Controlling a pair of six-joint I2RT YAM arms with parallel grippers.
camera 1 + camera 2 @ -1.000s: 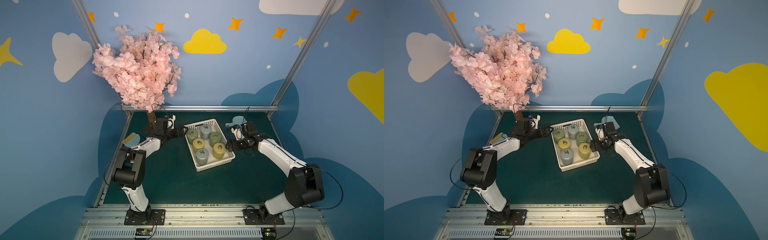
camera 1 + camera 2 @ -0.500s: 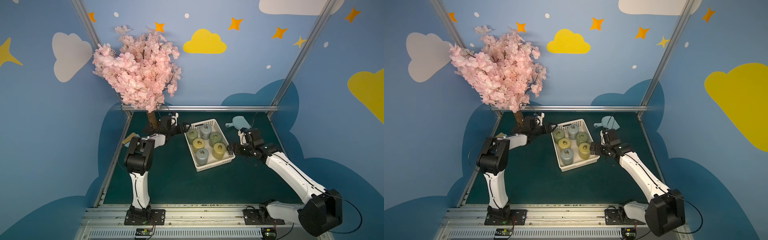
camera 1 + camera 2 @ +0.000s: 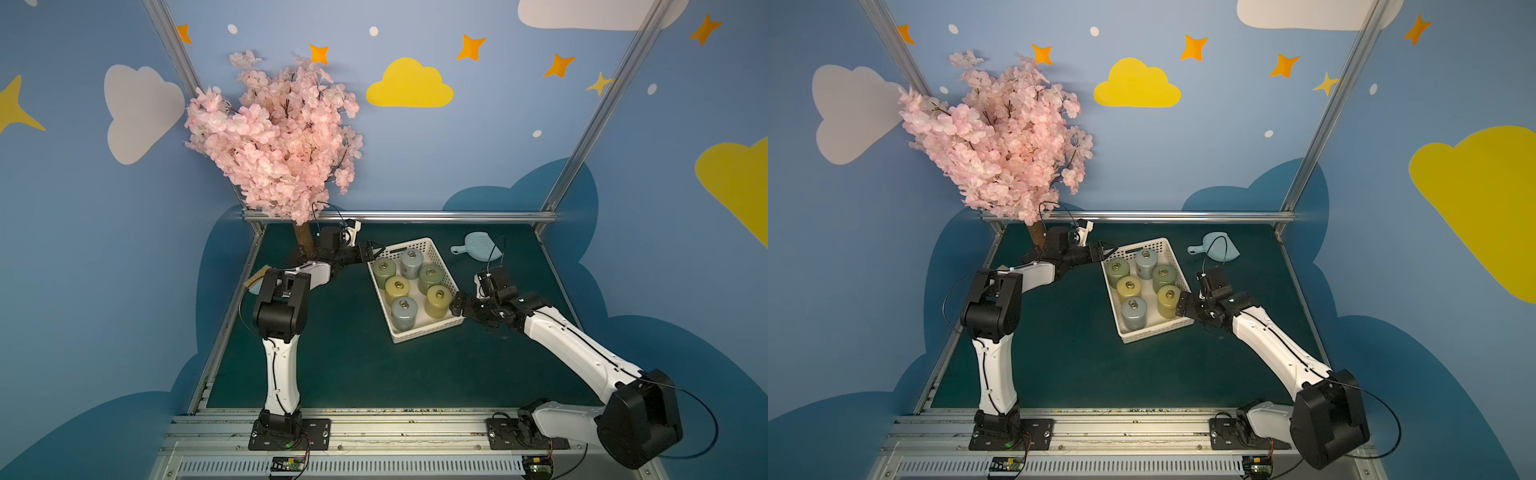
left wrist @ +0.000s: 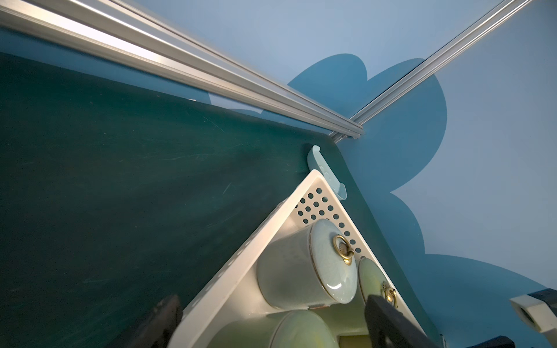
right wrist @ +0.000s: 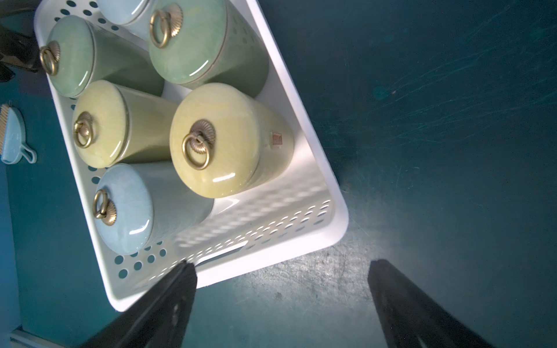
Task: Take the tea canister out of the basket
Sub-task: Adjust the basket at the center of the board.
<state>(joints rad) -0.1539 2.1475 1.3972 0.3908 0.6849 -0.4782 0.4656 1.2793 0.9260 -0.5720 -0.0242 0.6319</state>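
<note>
Progress is at the very start: none of the six tea canisters [image 3: 397, 289] has left the basket [image 3: 428, 332]. In both top views the white perforated basket lies at an angle on the green table [image 3: 332, 365], toward its far side. The canisters stand upright inside in two rows of three, two pale blue, two green and two yellow, each lid carrying a brass ring. They are packed close, and some look to be touching.

The left end effector [image 3: 374, 252] hangs at the basket's far corner on the robot's left. Its wrist view shows the jaws spread wide, one finger [image 4: 164, 319] over the table outside the wall and the other over the basket's inside, with nothing gripped. The right end effector [image 3: 456, 306] sits just beside the basket's right wall, next to the near yellow canister [image 3: 437, 300]. Its wrist view also shows wide jaws, one finger [image 5: 168, 301] in front of the slotted end wall and the other over bare table, and it holds nothing.

Everything is left to do: close on a canister, lift it clear of the wall and set it on the table. Which of the six is meant cannot be told. The near yellow one looks the handiest for the right arm, though the tight packing probably leaves little room for a finger between neighbours. A blue dustpan [image 3: 478, 246] and a brush [image 3: 255, 279] lie well apart from the basket.
</note>
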